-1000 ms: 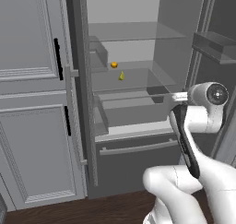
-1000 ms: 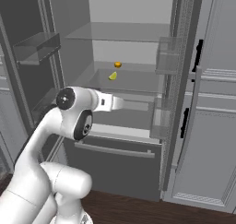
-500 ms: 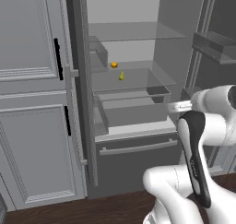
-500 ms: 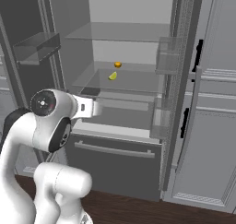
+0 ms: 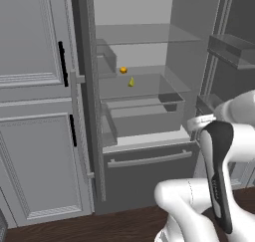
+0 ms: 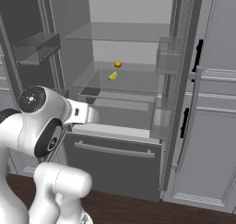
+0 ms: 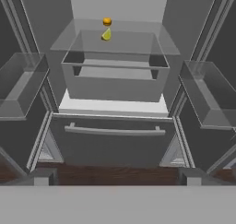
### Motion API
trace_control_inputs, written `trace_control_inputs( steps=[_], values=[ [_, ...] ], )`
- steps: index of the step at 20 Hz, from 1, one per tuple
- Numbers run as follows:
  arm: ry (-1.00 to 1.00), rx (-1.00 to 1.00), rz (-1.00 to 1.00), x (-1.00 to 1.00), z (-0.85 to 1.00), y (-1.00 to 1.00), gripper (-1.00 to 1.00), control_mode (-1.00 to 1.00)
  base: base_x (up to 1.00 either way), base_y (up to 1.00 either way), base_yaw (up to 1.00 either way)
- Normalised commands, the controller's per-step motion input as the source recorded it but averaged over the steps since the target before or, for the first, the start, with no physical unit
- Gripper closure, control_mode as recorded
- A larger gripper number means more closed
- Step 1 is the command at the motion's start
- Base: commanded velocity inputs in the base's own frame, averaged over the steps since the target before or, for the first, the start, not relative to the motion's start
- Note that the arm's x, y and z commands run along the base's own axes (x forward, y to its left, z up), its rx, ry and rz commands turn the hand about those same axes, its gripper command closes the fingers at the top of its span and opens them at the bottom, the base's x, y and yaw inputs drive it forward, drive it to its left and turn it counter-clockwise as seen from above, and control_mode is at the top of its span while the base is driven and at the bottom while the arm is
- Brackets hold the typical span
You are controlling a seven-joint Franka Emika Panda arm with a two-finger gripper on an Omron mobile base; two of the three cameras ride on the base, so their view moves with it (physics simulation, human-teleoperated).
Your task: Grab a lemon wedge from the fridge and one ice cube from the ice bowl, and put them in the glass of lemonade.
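The fridge stands with both doors swung wide. The lemon wedge, tiny and yellow-green, lies on the glass shelf above a clear drawer, just in front of a small round orange item. My gripper is open and holds nothing; its fingertips stand far apart. It hangs well short of the fridge, lower than the wedge's shelf and facing in. The ice bowl, the ice cube and the glass of lemonade are out of view.
Clear door bins jut out on either side of the opening. A clear drawer and a lower drawer with a bar handle sit below the shelf. Panelled cabinets flank the fridge.
My arm has folded back and down. The hand has drawn away from the fridge and sits lower. The lemon wedge and the orange item have not moved.
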Motion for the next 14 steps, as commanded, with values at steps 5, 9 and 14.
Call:
trace_control_inputs(
  steps=[5,9,14],
  values=[
    [0.11,-0.05,-0.03,-0.04,-0.26,0.0,-1.0,-1.0,0.0,0.0,0.0],
    [0.0,-0.08,-0.1,0.0,-0.26,0.07,-1.0,-1.0,0.0,0.0,0.0],
    [0.0,0.0,0.0,0.0,-0.01,0.0,-1.0,1.0,-0.07,0.0,0.0]
  ],
)
